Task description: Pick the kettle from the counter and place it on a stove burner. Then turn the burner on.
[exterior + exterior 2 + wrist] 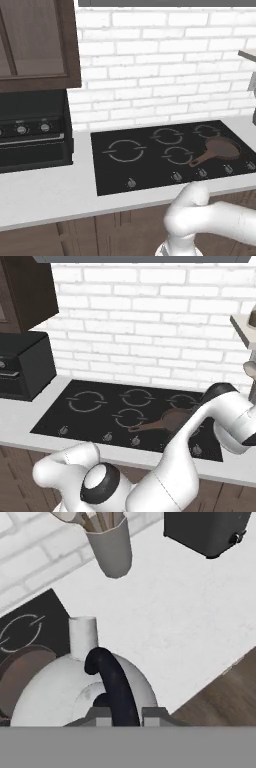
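**End effector grips kettle handle beside the cooktop**

Left base view: The black glass cooktop (170, 155) lies sunk in the pale table (45, 192). The largest ring, the stove burner (125, 150), sits at the panel's 9 o'clock. A brown frying pan (218, 150) rests over the rings at 3 o'clock, its handle pointing toward the row of knobs (176, 176) along the front edge. A black oven-like appliance (31, 131) stands on the table at far left, under a dark wall cabinet (35, 42).

Right base view: The white arm (200, 441) reaches from lower left toward 3 o'clock, crossing the cooktop's right end. The pan shows just left of the arm.

Hand view: The kettle (60, 687), pale and domed, fills the lower left, its short spout (82, 637) pointing toward 12 o'clock. The end effector (119, 714) is narrowed on the kettle's curved black handle (112, 682), one finger on each side. The pan's rim shows at 9 o'clock, just behind the kettle. A grey utensil cup (111, 547) stands on the table at 12 o'clock; a dark appliance (207, 529) sits at 1 o'clock.
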